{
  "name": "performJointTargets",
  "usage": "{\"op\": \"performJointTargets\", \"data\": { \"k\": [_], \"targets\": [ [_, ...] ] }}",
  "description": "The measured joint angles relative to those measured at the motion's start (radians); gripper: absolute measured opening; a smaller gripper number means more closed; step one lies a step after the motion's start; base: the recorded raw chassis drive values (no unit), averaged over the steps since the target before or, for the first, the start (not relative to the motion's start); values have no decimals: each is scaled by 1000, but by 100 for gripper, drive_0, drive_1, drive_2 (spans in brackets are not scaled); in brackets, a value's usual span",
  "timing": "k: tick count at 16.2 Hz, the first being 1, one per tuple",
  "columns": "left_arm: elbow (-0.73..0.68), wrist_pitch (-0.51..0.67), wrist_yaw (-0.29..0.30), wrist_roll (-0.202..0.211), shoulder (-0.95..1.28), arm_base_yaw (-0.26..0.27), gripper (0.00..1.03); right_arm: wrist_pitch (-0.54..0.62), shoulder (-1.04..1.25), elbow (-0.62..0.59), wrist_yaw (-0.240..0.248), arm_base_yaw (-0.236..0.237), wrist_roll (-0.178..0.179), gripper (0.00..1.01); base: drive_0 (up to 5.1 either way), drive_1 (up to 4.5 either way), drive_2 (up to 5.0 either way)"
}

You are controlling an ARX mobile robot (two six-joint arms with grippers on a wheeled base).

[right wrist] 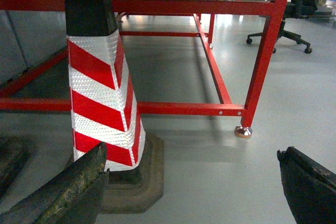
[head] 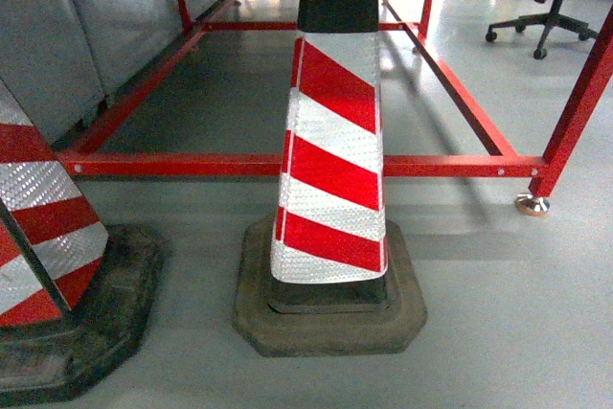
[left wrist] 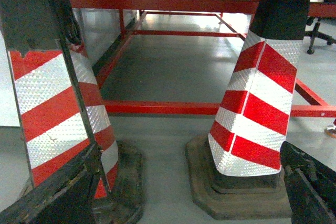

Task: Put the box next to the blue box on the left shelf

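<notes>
No crate in view; I judge it stiff, bulky, best gripped by its rim. My left gripper (left wrist: 178, 192) and right gripper (right wrist: 191, 192) gape empty, traffic cone (head: 330, 141) at twelve o'clock.

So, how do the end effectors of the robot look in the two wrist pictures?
Only the finger tips show, at the bottom corners of each wrist view. The left end effector has dark, nearly black fingers with worn, scuffed edges. The right end effector has similar dark, rough fingers, with yellowish wear marks. No cables or markings are visible.
</notes>
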Motion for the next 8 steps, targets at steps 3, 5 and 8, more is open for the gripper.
{"op": "performJointTargets", "data": {
  "k": [3,5,8],
  "targets": [
    [0,0,0,0,0,0,98,0,0,0,0,0,0,98,0,0,0],
    [0,0,0,0,0,0,98,0,0,0,0,0,0,98,0,0,0],
    [0,0,0,0,0,0,98,0,0,0,0,0,0,98,0,0,0]
  ]
}}
